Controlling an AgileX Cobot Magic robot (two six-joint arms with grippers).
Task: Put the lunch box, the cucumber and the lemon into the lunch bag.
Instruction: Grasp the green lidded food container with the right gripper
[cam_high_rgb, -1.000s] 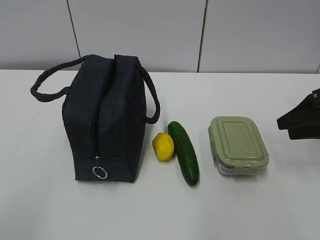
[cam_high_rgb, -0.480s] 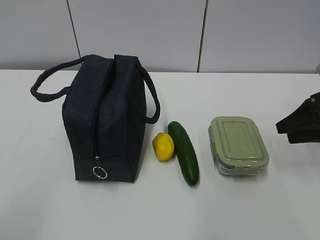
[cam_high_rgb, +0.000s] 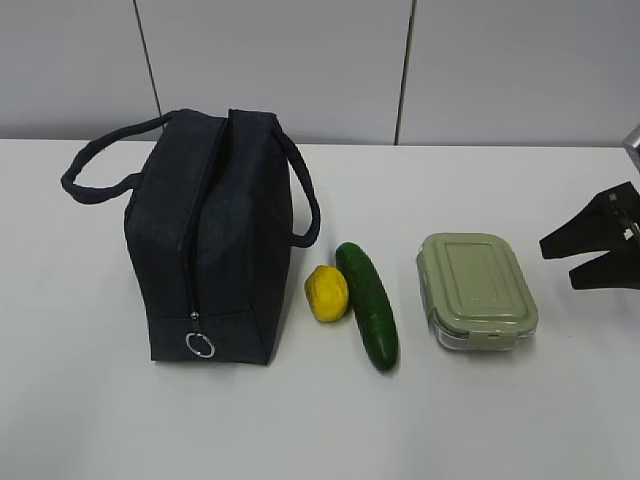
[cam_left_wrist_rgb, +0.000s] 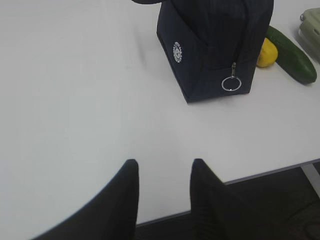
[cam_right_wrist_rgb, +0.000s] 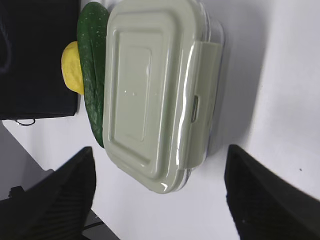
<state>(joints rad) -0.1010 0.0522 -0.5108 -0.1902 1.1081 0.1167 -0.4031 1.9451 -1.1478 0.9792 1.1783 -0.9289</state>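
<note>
The navy lunch bag stands at the left with its zipper shut and its silver ring pull at the front. The yellow lemon lies beside it, touching the dark green cucumber. The lunch box with its sage-green lid lies right of them. My right gripper is open and empty, right of the lunch box and apart from it; its wrist view shows the box ahead of the spread jaws. My left gripper is open and empty near the table's front edge, away from the bag.
The white table carries nothing else. Its front edge runs just behind my left gripper. A grey panelled wall stands behind the table.
My right gripper has come further into view at the right edge and opened its jaws, moving slightly toward the lunch box. The objects have not moved.
</note>
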